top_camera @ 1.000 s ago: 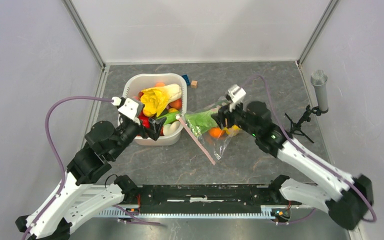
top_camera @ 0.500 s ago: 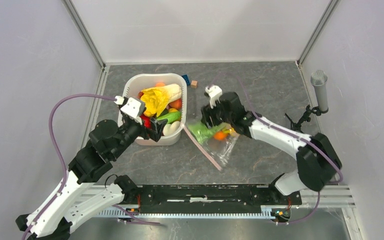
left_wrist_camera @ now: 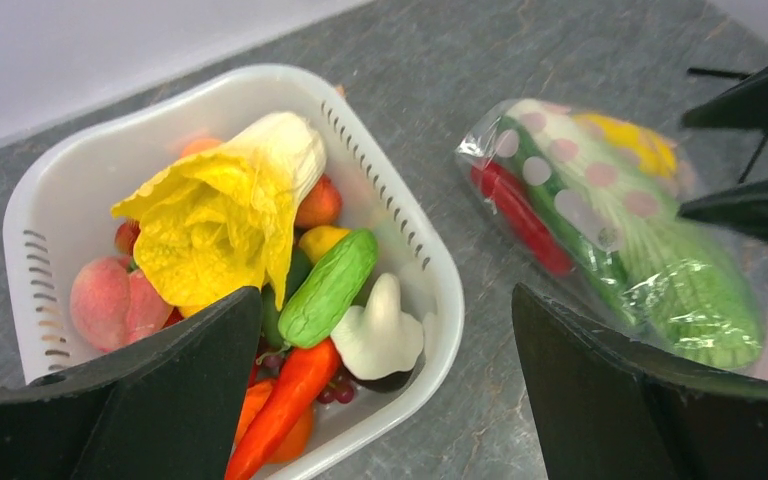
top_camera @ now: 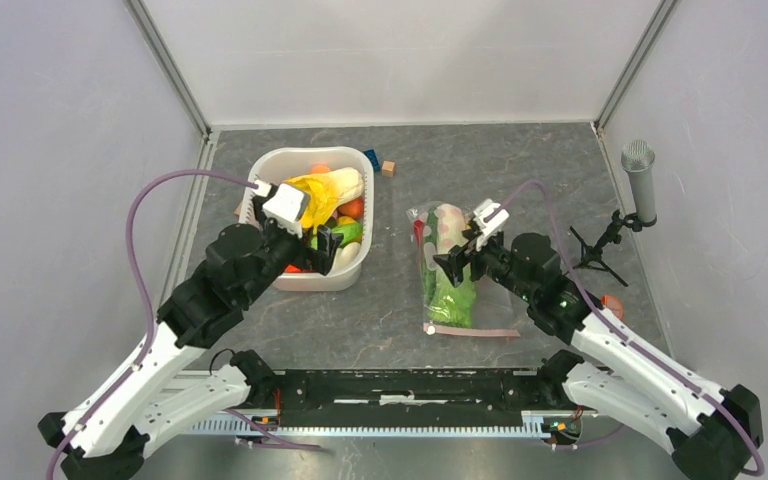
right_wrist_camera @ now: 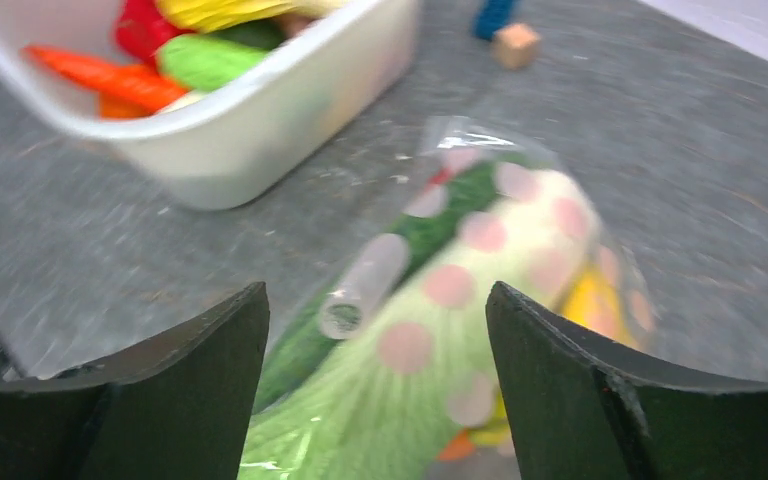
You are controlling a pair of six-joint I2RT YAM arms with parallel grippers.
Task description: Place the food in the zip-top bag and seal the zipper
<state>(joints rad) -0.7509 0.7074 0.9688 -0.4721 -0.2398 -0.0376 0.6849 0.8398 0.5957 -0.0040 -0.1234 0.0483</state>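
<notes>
The zip-top bag (top_camera: 448, 270) lies flat on the table right of the white tub (top_camera: 312, 284). Its pink zipper (top_camera: 472, 331) is at the near end. Inside it are a green-and-white napa cabbage (top_camera: 450, 285), a red pepper (left_wrist_camera: 520, 210) and a yellow piece (left_wrist_camera: 635, 140). My right gripper (top_camera: 447, 262) is open and empty just above the bag, with the cabbage (right_wrist_camera: 430, 360) showing between its jaws (right_wrist_camera: 378, 390). My left gripper (top_camera: 327, 243) is open and empty over the tub's near right corner (left_wrist_camera: 440, 290). The tub holds a yellow cabbage (left_wrist_camera: 220, 215), a cucumber (left_wrist_camera: 328, 288), an orange pepper (left_wrist_camera: 285, 400) and other food.
A blue block (top_camera: 372, 158) and a wooden block (top_camera: 388, 168) lie right of the tub's far right corner. A small orange object (top_camera: 612, 303) lies on the table right of the right arm. A microphone on a stand (top_camera: 638, 180) is at the far right. Walls close in the sides and back.
The bag has turned from a slant to lie lengthwise, zipper toward me, and rests flat. My right gripper has come back over it. My left gripper is still over the tub.
</notes>
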